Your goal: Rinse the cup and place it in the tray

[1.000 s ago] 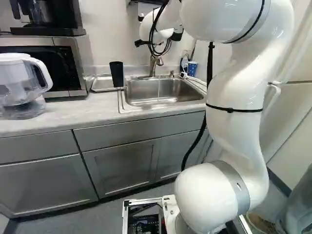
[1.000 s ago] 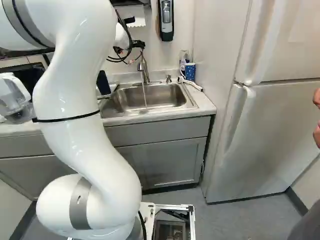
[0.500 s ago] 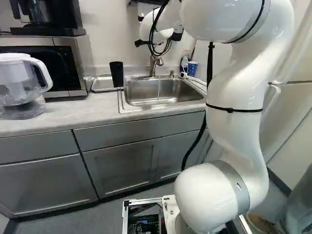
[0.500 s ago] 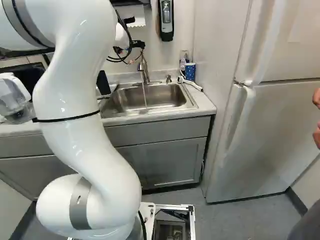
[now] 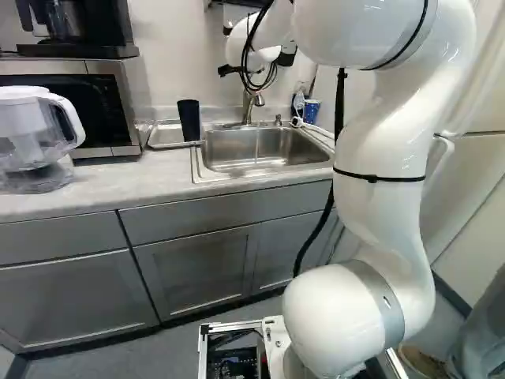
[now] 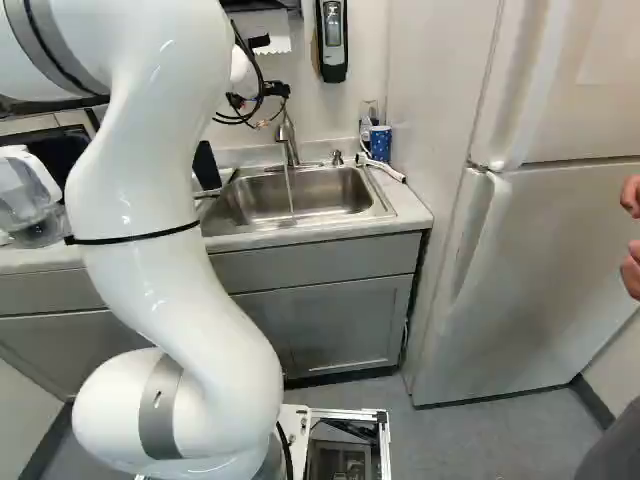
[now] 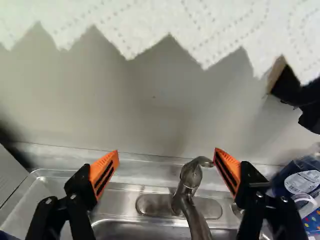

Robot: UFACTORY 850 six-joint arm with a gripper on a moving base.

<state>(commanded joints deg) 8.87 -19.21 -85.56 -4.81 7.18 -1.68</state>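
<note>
One tray (image 5: 162, 137) has the dark cup (image 5: 188, 120) upright at its end nearest the sink (image 5: 284, 147), inside or beside I can't tell; I'd grip it squarely, lightly, and keep it level until it's under the water. My pincer (image 7: 166, 152) is spread near the faucet (image 7: 191, 179), so I'd clear the spout first. Since a second ago, cup, arm and running stream (image 6: 290, 190) look unchanged.
</note>
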